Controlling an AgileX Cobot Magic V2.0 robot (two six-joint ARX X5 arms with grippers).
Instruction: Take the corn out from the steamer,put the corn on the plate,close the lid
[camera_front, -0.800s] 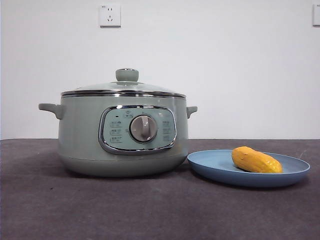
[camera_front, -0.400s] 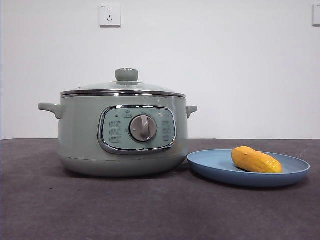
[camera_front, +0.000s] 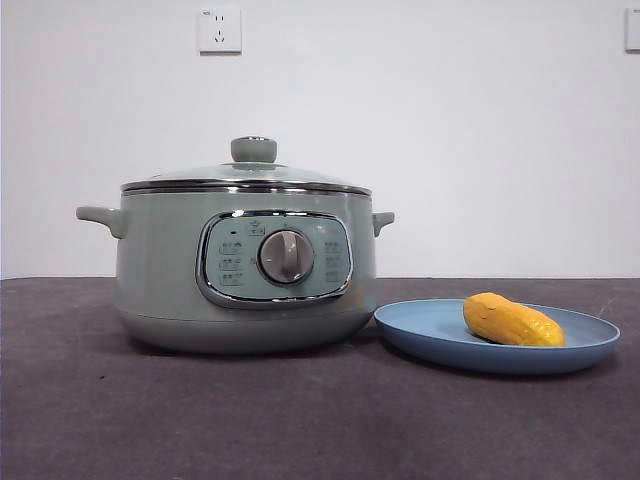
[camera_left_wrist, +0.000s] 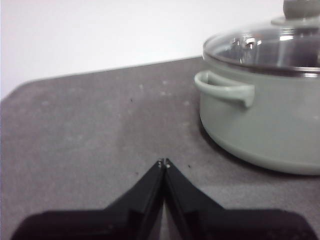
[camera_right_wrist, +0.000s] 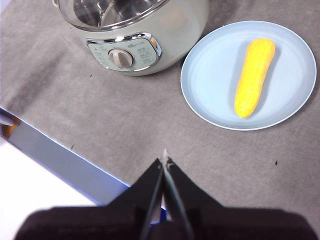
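Note:
The mint-green steamer (camera_front: 245, 265) stands left of centre with the glass lid (camera_front: 250, 172) seated on its rim, knob up. The corn (camera_front: 512, 321) lies on the light-blue plate (camera_front: 420, 330) to the steamer's right. In the right wrist view the corn (camera_right_wrist: 255, 75) lies across the plate (camera_right_wrist: 210, 85) beside the steamer (camera_right_wrist: 150, 35). My right gripper (camera_right_wrist: 164, 161) is shut and empty, high above the table's front edge. My left gripper (camera_left_wrist: 163, 162) is shut and empty, low over the table beside the steamer (camera_left_wrist: 260, 120), apart from its handle. Neither gripper shows in the front view.
A dark grey mat (camera_front: 300, 420) covers the table. A white wall with a socket (camera_front: 220, 30) stands behind. In the right wrist view the table's blue front edge (camera_right_wrist: 60, 160) runs close to the gripper.

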